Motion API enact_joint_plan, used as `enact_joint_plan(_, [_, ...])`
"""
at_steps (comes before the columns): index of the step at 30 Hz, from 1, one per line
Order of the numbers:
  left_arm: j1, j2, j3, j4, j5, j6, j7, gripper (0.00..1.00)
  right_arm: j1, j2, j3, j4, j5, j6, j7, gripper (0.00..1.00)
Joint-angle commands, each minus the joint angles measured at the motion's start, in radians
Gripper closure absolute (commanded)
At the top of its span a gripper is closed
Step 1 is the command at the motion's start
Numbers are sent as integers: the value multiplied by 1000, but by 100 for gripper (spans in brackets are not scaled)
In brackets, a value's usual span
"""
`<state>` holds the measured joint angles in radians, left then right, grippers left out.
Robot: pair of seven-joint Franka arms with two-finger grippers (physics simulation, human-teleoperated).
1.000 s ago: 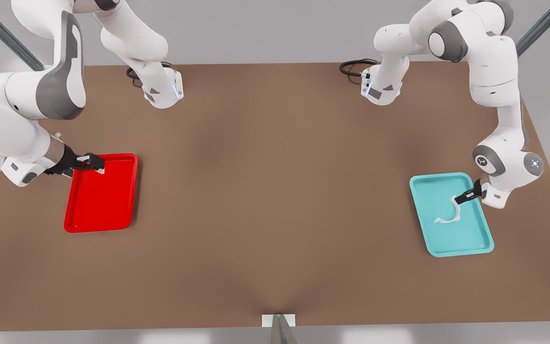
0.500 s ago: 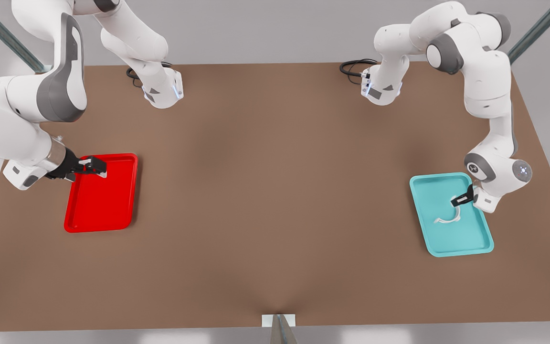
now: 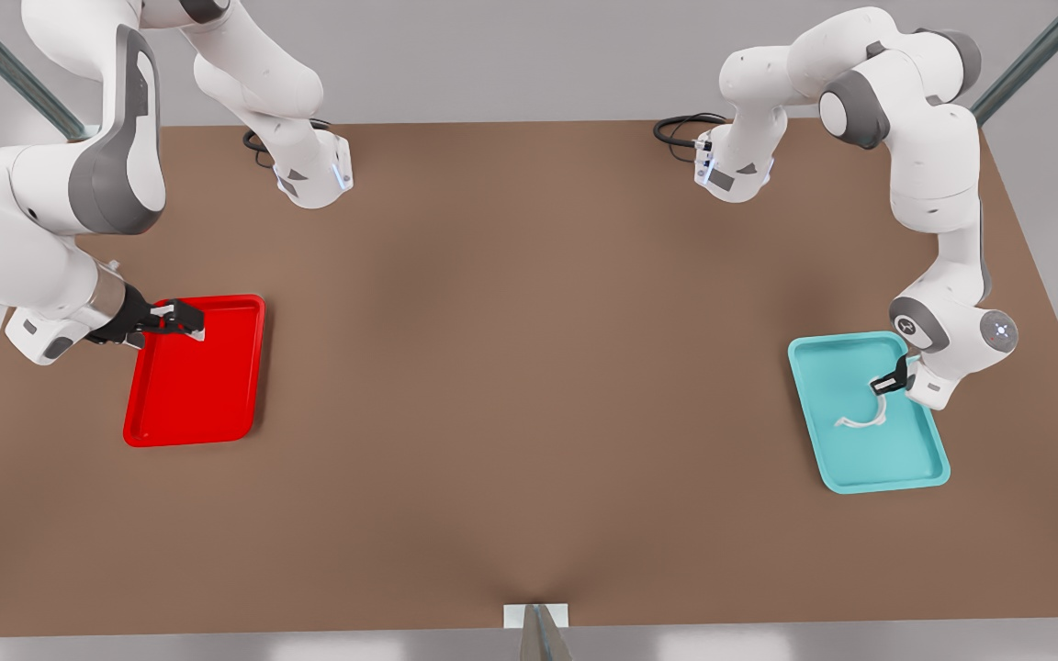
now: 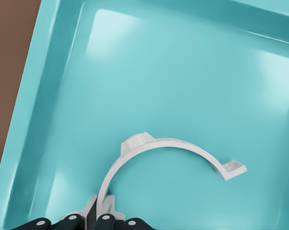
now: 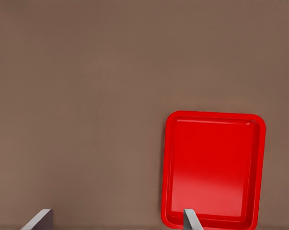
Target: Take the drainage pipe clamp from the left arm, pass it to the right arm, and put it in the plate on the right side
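The white half-ring drainage pipe clamp [image 3: 862, 419] [image 4: 159, 143] lies in a teal tray [image 3: 896, 459] [image 4: 182, 72] on the front view's right. My left gripper [image 3: 885, 385] [image 4: 100, 219] is low over that tray, shut on one end of the clamp; the other tab end lies free. The red plate [image 3: 189, 395] [image 5: 211, 167] sits on the front view's left. My right gripper [image 3: 182, 317] [image 5: 115, 221] hovers over the plate's far edge, open, with nothing between its grey fingertips [image 5: 190, 219].
A brown table [image 3: 529, 367] carries both trays, with a wide bare stretch between them. The two arm bases [image 3: 313, 174] [image 3: 731, 170] and their black cables stand at the far edge. A small white bracket [image 3: 536, 617] sits at the near edge.
The left arm's wrist has drawn in and lowered over the teal tray, its gripper staying at the clamp's end. The clamp has barely shifted. The right gripper has hardly moved.
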<state>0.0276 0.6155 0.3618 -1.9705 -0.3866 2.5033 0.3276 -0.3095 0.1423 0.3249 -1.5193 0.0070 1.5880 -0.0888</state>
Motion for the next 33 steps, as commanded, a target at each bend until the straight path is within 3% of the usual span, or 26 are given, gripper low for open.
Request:
enact_joint_plan(1, [0, 1, 0, -1, 0, 0, 19, 76, 0, 0, 0, 1, 1, -2, -6, 0])
enact_joint_plan(12, [-5, -11, 0, 27, -21, -29, 14, 79, 0, -1, -1, 1, 1, -2, -6, 0])
enact_joint_plan(16, [-3, -13, 2, 220, 5, -299, 34, 79, 0, 0, -1, 1, 1, -2, -6, 0])
enact_joint_plan(22, [-325, -37, 2, 335, 2, -308, -5, 79, 0, -1, -1, 1, 1, -3, -6, 0])
enact_joint_plan(25, [-517, -26, -1, 418, -8, -308, -275, 79, 0, -1, -1, 4, 1, -2, -5, 0])
enact_joint_plan(29, [-558, -17, -188, 519, -77, -308, -600, 79, 10, 5, 3, 16, -2, 4, 6, 0])
enact_joint_plan(33, [-679, 7, -188, 588, -75, -296, -800, 79, 61, 89, 9, 79, -67, 1, -6, 0])
